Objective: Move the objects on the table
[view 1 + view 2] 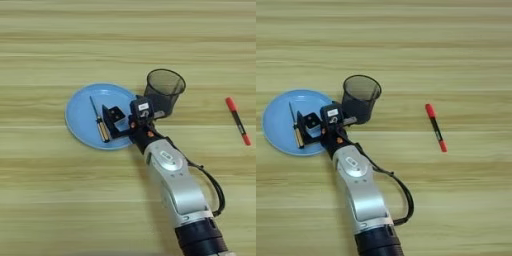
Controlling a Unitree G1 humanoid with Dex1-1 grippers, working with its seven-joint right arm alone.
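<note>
A slim screwdriver (98, 121) with an amber handle and a thin metal shaft lies flat on a blue plate (82, 107), shaft pointing away from me. My right gripper (111, 117) hovers over the plate's right half, just right of the screwdriver's handle. Its black fingers (301, 126) stand open, and the screwdriver lies beside them, not between them. A black housing with a white label (142, 106) sits on the wrist behind the fingers. The silver forearm (175, 180) runs in from the bottom edge over the light-wood table (50, 200).
A black mesh cup (164, 90) stands upright just right of the plate, close behind the wrist. A red marker (238, 121) lies far right on the table. A black cable (216, 187) loops off the forearm.
</note>
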